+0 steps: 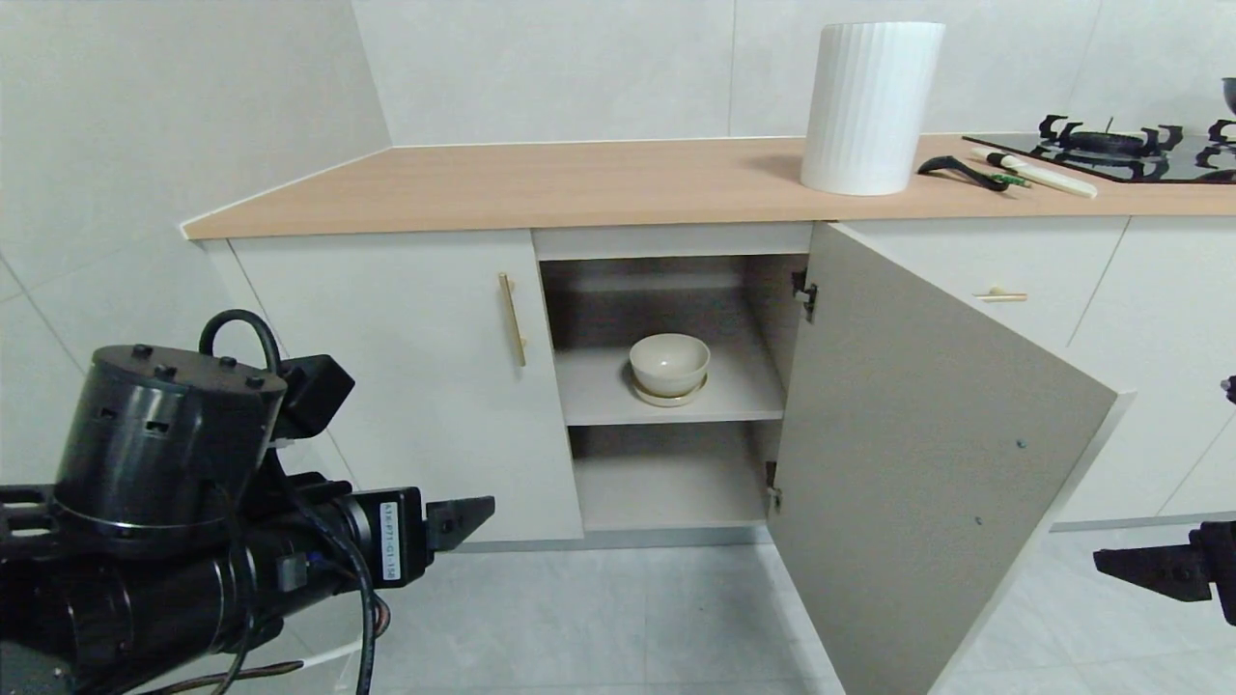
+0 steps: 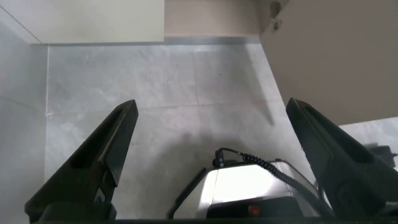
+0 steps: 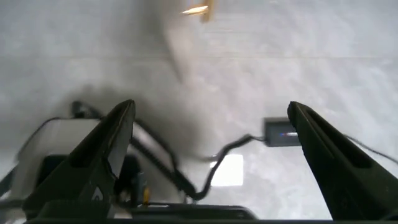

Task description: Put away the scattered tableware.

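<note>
the cream ceramic bowl [image 1: 669, 362] sits in a matching shallow saucer [image 1: 666, 394] on the upper shelf [image 1: 744, 391] of the open white cabinet, so i judge that part of the putting-away is done. my left claw [image 1: 463, 521] hangs low in front of the closed left door, fingers spread wide with nothing between them. my right claw [image 1: 1149, 569] sits low on the far side of the open grey cabinet door [image 1: 927, 434], also spread and empty. the bowl is well apart from both claws, up and forward, between them and inside the cabinet. on the wooden countertop [image 1: 579, 183], beside a tall white ribbed container [image 1: 871, 106], lie a black-handled utensil [image 1: 956, 172] and a long cream-coloured utensil [image 1: 1048, 176], nearer my right claw but high above it. next, i think, calls either for raising the right arm to the counter for those pieces or for swinging the door shut.
</note>
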### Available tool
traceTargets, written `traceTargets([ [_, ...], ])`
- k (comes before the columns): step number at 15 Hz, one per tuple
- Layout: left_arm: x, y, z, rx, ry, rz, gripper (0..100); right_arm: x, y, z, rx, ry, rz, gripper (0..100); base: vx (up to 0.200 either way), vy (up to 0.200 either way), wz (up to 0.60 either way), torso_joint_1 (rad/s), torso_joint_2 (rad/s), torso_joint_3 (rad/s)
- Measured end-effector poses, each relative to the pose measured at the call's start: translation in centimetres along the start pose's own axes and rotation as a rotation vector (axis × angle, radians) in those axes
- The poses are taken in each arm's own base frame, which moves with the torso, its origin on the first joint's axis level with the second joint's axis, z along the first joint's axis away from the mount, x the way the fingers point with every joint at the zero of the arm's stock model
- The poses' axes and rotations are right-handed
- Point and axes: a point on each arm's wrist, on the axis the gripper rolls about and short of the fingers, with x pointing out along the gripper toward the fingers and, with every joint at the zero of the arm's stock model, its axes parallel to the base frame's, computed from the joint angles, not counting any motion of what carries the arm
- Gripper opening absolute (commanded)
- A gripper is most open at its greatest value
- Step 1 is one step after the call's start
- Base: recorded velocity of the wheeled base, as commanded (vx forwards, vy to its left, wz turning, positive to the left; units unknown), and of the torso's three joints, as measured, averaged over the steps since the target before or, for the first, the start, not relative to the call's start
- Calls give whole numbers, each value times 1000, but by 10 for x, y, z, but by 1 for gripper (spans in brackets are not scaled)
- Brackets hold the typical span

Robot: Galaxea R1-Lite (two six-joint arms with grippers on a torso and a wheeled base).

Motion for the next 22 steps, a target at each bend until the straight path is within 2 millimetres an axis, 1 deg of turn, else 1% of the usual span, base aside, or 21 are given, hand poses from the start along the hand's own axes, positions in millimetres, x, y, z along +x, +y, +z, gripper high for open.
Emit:
traceTargets([
  [4,0,0,0,0,0,0,100,4,-18,4,17,5,-96,100,0,0,0,0,0,0],
  [6,0,0,0,0,-1,-2,100,11,-26,9,57,-3,-141,100,0,0,0,0,0,0],
  [10,0,0,0,0,-2,-2,100,46,-39,30,154,-70,-194,100,0,0,0,0,0,0],
  [12,0,0,0,-1,-2,-2,100,62,-43,36,212,-93,-203,100,0,0,0,0,0,0],
  [15,0,0,0,0,-2,-2,100,78,-40,38,262,-87,-196,100,0,0,0,0,0,0],
  [18,-1,0,1,-1,-4,-3,100,91,-30,40,298,-102,-158,100,0,0,0,0,0,0],
  [22,-1,0,1,-1,-5,-4,100,103,-12,41,327,-104,-103,100,0,0,0,0,0,0],
])
